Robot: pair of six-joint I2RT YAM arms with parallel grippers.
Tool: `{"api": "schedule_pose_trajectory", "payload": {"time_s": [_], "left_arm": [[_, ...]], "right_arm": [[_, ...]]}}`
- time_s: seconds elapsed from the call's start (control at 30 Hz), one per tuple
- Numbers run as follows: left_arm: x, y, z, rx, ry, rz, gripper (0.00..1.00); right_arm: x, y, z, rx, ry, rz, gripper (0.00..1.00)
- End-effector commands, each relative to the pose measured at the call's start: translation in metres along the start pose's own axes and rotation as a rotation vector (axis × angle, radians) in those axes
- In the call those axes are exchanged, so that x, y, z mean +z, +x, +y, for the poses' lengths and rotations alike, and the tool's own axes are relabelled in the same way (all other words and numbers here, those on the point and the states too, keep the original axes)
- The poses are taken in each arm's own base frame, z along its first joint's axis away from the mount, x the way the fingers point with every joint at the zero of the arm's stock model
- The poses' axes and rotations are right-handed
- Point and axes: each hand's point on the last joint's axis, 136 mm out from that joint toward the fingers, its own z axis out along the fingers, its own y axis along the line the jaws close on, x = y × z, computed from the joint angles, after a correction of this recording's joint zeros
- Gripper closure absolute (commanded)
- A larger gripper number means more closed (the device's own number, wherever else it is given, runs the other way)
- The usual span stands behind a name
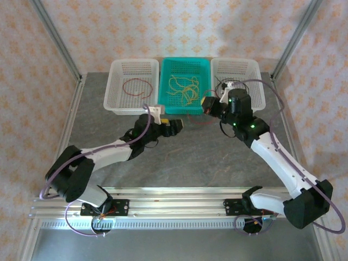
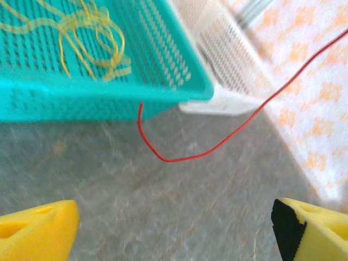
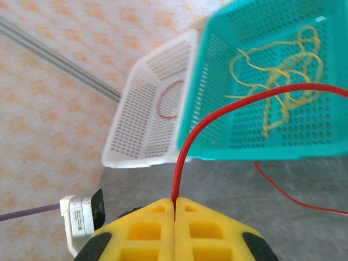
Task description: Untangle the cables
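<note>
Yellow cables [image 1: 185, 89]: a loose tangle of overlapping loops, lying flat inside the teal basket [image 1: 174, 110], middle of the far row. Red loop [image 1: 137, 86]: a single thin ring, roughly round, alone in the left white basket [image 1: 109, 100]. Black cables [image 1: 218, 85]: a few thin loops about halfway back in the left and middle part of the right white basket [image 1: 234, 61], partly hidden by the arm. Free red cable [image 3: 244, 100]: one end is pinched between the closed fingers of the right gripper [image 3: 175, 204]. From there it rises and arches right across the front of the teal basket. A further run sags in a shallow curve over the desk [image 1: 190, 157] just near of that basket; contact with the desk unclear.
</note>
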Motion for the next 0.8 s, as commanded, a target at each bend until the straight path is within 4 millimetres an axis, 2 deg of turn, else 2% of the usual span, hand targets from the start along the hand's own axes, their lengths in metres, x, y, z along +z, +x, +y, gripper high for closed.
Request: {"api": "schedule_pose_trajectory", "payload": {"time_s": [0.0,0.17,0.37,0.77], "left_arm": [[-0.017,-0.027,-0.002,0.007,-0.013,-0.059,0.07],[-0.039,-0.060,0.012,-0.010,-0.062,-0.131,0.07],[-0.068,-0.099,0.032,-0.038,-0.125,-0.223,0.06],[-0.116,-0.152,0.076,-0.098,-0.220,-0.357,0.06]], "right_arm": [[0.001,-0.011,0.025,-0.065,-0.029,-0.004,1.00],[0.013,-0.026,0.060,-0.107,-0.084,-0.013,1.00],[0.036,-0.047,0.098,-0.137,-0.148,-0.031,1.00],[0.098,-0.083,0.150,-0.139,-0.240,-0.059,1.00]]}}
